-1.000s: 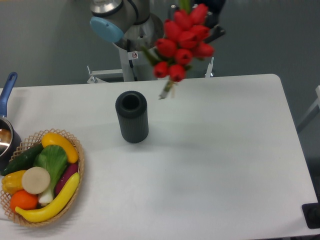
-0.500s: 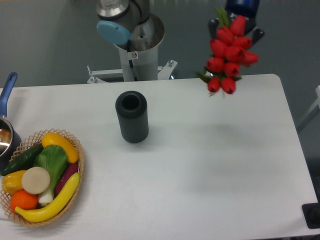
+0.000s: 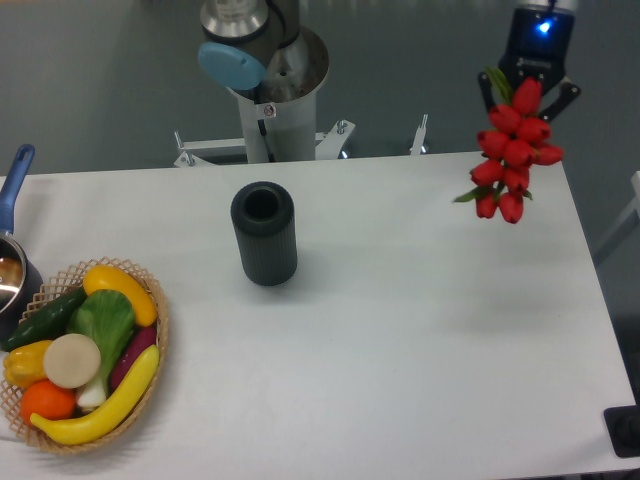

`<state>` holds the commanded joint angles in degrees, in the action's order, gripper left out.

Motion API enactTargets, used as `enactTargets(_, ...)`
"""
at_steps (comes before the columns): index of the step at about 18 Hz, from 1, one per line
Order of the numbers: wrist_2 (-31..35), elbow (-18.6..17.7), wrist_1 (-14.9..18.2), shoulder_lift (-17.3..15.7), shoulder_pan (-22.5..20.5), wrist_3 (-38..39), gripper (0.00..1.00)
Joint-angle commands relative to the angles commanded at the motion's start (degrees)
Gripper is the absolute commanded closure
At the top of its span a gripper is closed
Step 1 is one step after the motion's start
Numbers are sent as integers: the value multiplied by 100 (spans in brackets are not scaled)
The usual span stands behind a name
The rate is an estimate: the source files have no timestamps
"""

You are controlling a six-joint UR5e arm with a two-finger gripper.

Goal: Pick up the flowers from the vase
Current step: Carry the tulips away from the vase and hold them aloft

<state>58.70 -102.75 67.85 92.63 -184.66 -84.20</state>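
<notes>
Red tulip flowers (image 3: 514,154) dangle over the table's (image 3: 400,330) far right corner, pinched at the stems by the gripper (image 3: 528,88) above, well clear of the empty vase (image 3: 264,233), so the lift looks done.

Silver-grey cylindrical arm (image 3: 262,40) joints with a pale blue round end cap, mounted on a grey metal pedestal (image 3: 268,125) bearing a small red-and-white sticker and bolted feet. At far right, a dark blue wrist housing with a lit blue indicator above a black two-finger gripper (image 3: 530,88).
</notes>
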Motion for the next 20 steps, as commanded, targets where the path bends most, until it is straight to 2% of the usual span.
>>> enactTargets(4,359,298,-26,158,298,53,82)
enactTargets(8,1422,922,-61,667,1009,325,82)
enactTargets(10,1897,1116,-123,834,1335,395,81)
enactTargets(16,2575,1371,-123,1178,1828,633,82)
enactTargets(20,2594,1363,-158,1283,1890,616,82)
